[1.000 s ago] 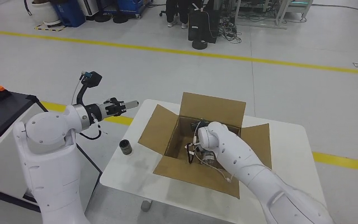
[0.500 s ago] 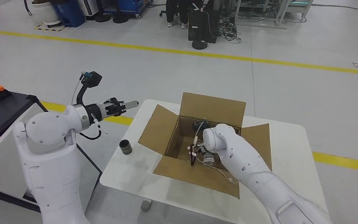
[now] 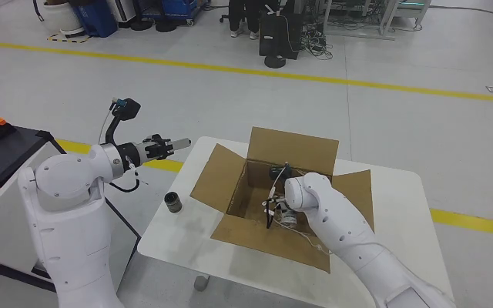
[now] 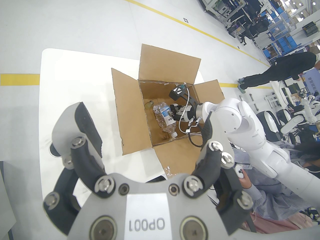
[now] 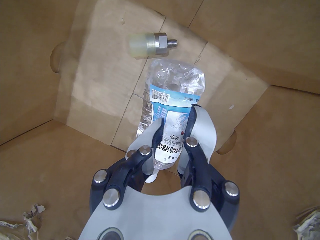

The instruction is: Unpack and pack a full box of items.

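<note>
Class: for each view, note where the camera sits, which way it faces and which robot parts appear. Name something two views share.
Top view: above the arms, looking down at table and open box; left arm and right arm show.
Left wrist view: on the left wrist, facing the box from outside; open left hand shows.
Right wrist view: down inside the box, facing its floor; right hand clamps the bottle.
Shared: the bottle, in both wrist views.

Printed bottle (image 5: 175,88) label; printed left gripper (image 4: 143,116) tag
</note>
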Robot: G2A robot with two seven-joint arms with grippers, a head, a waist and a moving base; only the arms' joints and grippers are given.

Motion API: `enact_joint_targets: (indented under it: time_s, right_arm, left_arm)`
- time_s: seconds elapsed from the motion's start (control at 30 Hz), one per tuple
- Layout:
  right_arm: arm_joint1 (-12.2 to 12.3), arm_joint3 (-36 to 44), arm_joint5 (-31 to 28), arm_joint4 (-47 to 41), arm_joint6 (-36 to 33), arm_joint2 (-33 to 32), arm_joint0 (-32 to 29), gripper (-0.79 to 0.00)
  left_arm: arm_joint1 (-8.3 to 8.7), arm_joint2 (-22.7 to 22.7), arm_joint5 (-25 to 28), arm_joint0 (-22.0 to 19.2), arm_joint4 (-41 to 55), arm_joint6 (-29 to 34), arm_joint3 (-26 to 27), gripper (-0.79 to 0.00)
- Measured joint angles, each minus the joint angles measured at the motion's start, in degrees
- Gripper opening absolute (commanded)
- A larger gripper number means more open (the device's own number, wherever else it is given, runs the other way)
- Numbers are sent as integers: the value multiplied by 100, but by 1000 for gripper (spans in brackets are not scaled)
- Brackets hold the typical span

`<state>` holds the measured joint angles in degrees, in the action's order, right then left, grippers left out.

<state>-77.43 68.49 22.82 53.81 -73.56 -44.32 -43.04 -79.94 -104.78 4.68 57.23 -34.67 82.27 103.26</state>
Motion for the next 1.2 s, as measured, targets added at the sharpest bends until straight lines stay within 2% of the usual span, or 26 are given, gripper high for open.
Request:
enact_joint_targets:
  time_s: [0.17,0.33,1.0,1.03,1.07,1.1,1.13,1.17,1.2]
  right_arm:
    - [31,249,97,255,-101,-61,-98,0]
    - [6,119,202,421,-210,-41,-84,0]
    - [-453,-1505,-77,-277,16,299,409,0]
    - [-472,-1556,-87,-297,31,312,426,-86]
    - [-495,-1620,-99,-317,44,328,448,-326]
    - [-512,-1664,-101,-331,50,339,462,-413]
    - [-529,-1705,-101,-346,54,349,475,-539]
    - [-550,-1755,-103,-370,56,361,488,-613]
    - [-565,-1792,-108,-384,59,371,497,-643]
  left_arm:
    - [0,0,0,0,0,0,0,0]
    - [0,0,0,0,0,0,0,0]
    - [0,0,0,0,0,0,0,0]
    - [0,0,0,0,0,0,0,0]
    - [0,0,0,0,0,0,0,0]
    - [0,0,0,0,0,0,0,0]
    - [0,0,0,0,0,0,0,0]
    - [0,0,0,0,0,0,0,0]
    - [0,0,0,0,0,0,0,0]
